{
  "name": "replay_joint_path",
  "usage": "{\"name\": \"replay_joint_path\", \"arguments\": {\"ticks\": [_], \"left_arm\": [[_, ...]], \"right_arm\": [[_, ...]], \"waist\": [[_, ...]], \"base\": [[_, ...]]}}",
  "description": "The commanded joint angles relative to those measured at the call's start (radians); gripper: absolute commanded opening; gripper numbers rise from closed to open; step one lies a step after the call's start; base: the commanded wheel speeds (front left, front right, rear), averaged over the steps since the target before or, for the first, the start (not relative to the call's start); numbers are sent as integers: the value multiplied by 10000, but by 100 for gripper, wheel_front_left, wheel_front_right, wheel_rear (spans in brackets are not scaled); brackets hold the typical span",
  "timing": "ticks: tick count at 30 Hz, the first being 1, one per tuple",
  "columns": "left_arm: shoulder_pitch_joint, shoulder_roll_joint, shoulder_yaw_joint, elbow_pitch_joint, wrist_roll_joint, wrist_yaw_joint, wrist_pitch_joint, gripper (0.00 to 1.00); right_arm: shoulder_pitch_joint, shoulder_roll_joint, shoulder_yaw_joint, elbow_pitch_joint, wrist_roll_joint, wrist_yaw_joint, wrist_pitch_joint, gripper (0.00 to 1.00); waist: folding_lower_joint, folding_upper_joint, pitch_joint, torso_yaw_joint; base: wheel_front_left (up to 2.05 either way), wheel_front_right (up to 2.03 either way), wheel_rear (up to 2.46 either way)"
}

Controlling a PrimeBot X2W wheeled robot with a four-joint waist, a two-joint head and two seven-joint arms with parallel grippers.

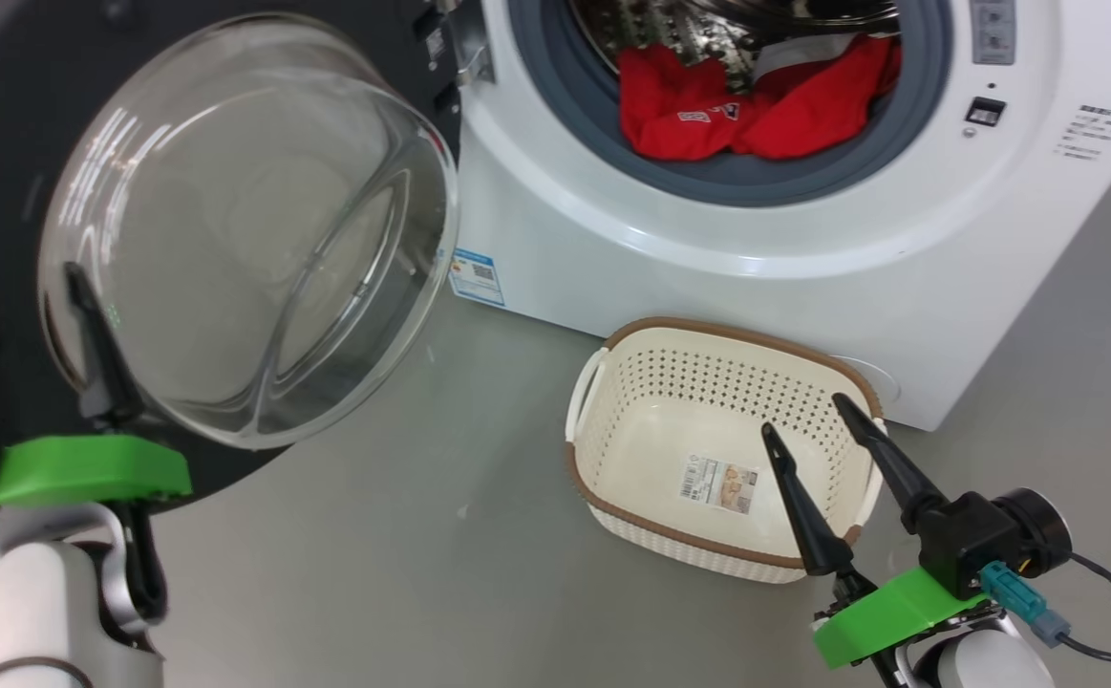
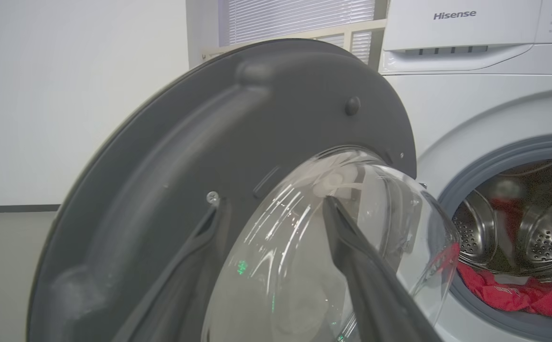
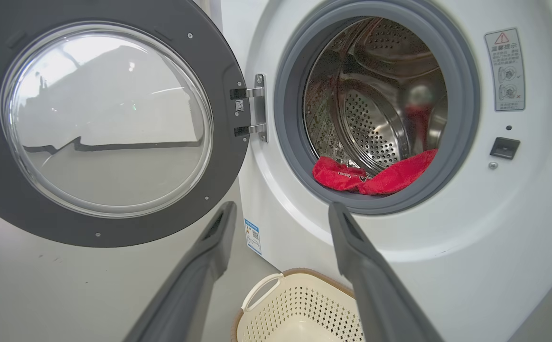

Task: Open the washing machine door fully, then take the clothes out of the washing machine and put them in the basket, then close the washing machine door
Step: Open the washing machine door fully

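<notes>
The washing machine door (image 1: 230,220) stands swung out to the left, its glass bowl facing me. My left gripper (image 2: 272,203) is open right at the door's inner face (image 2: 209,142). One finger (image 1: 96,354) lies in front of the glass, the other over the dark rim; I cannot tell if they touch it. Red clothes (image 1: 737,105) lie at the front of the steel drum of the washing machine (image 1: 670,248). The cream basket (image 1: 708,330) sits on the floor before the machine, with nothing but a sticker inside. My right gripper (image 1: 801,413) hangs open over its near right corner, holding nothing.
The door (image 3: 105,118) takes up the space left of the drum opening, where the red clothes (image 3: 375,173) rest against the grey seal. Grey floor spreads between the door and the basket (image 3: 294,304). A black cable trails from the right wrist.
</notes>
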Motion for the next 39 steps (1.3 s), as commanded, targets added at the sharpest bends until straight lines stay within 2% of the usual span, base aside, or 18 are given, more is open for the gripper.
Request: {"name": "replay_joint_path", "arguments": {"ticks": [1,5,11,14,23,30,39], "left_arm": [[116,302,167,-410,119,-106,-76,100],[396,205,-210,-1024,29,-684,-76,100],[717,78,-925,-1534,-146,-1318,-76,100],[894,26,-1195,-1667,-355,-1500,-76,100],[1566,86,-1771,-1632,-991,-1780,-30,100],[2357,265,-1775,-1995,-1347,-1831,-24,100],[3227,521,-1730,-2198,-1441,-1844,-10,100]], "right_arm": [[-106,41,142,-203,64,48,-123,100],[-191,41,-107,-154,79,48,-165,100],[-304,42,-525,-231,53,48,-186,100],[-313,42,-758,-357,52,48,-188,100],[-204,42,-1189,-518,141,48,-190,100],[-39,42,-1158,-591,186,48,-190,100],[393,42,-1232,-862,170,48,-190,100]], "waist": [[-1,0,-137,-267],[-1,0,-219,-674],[-1,0,-296,-1362],[-1,0,-349,-1765],[-1,0,-533,-2883],[-1,0,-684,-3746],[-1,0,-827,-4417]], "base": [[0,0,0],[0,0,0],[0,0,0],[0,0,0],[0,0,0],[0,0,0],[0,0,0]]}}
